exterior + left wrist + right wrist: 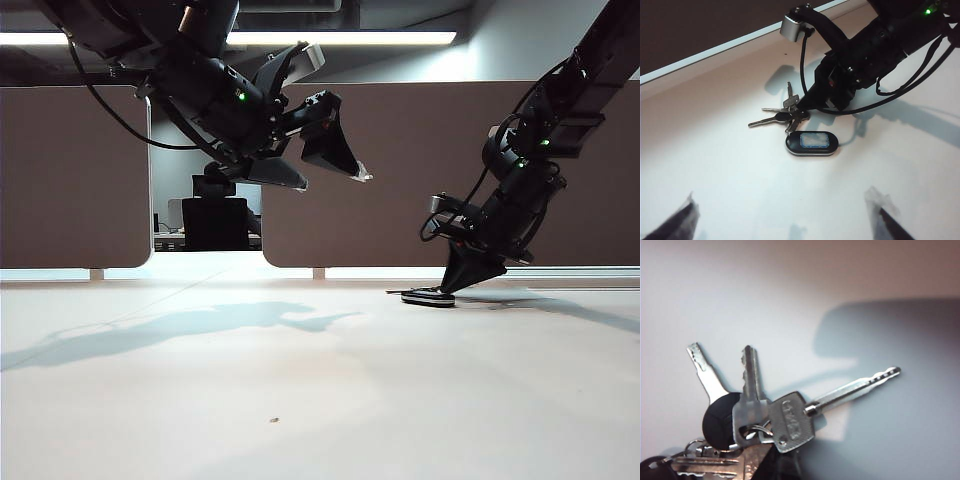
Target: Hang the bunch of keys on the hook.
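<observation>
The bunch of keys lies flat on the white table, its black oval fob next to several silver keys fanned out from the ring. My right gripper points down at the ring end, shut, with its dark tips pinching in among the key heads. In the exterior view it touches down just above the fob. My left gripper hangs high above the table, open and holding nothing, looking down at the keys. The hook is out of view.
Brown partition panels stand along the table's far edge, with a gap showing a black chair. A tiny speck lies near the front. The right arm's cable loops above the keys.
</observation>
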Robot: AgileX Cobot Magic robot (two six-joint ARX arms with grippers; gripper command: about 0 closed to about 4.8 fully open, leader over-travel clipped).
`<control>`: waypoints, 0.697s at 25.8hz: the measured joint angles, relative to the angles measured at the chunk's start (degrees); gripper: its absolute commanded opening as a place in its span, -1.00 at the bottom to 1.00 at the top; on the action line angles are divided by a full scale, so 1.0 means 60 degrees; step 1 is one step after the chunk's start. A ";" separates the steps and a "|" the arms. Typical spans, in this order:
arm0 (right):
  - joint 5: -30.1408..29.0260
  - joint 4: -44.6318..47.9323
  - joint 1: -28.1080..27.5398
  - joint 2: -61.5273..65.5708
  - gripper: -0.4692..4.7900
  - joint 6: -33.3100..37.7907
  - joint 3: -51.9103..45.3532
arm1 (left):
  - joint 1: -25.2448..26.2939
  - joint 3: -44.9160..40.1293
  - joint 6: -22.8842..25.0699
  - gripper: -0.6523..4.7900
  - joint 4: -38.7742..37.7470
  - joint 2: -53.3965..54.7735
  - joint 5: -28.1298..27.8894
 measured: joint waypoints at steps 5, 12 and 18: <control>0.0208 -0.0015 0.0000 -0.0124 -0.86 -0.0029 -0.0047 | 0.0000 0.0000 0.0000 1.00 0.0000 0.0000 -0.0135; 0.0324 0.0157 -0.0040 -0.1173 -0.86 -0.0455 -0.0069 | 0.0000 0.0000 0.0004 1.00 0.0000 0.0000 -0.0168; 0.0321 0.0692 -0.0044 -0.1636 -0.85 -0.0546 -0.0025 | 0.0000 0.0000 0.0004 1.00 0.0000 -0.0004 -0.0168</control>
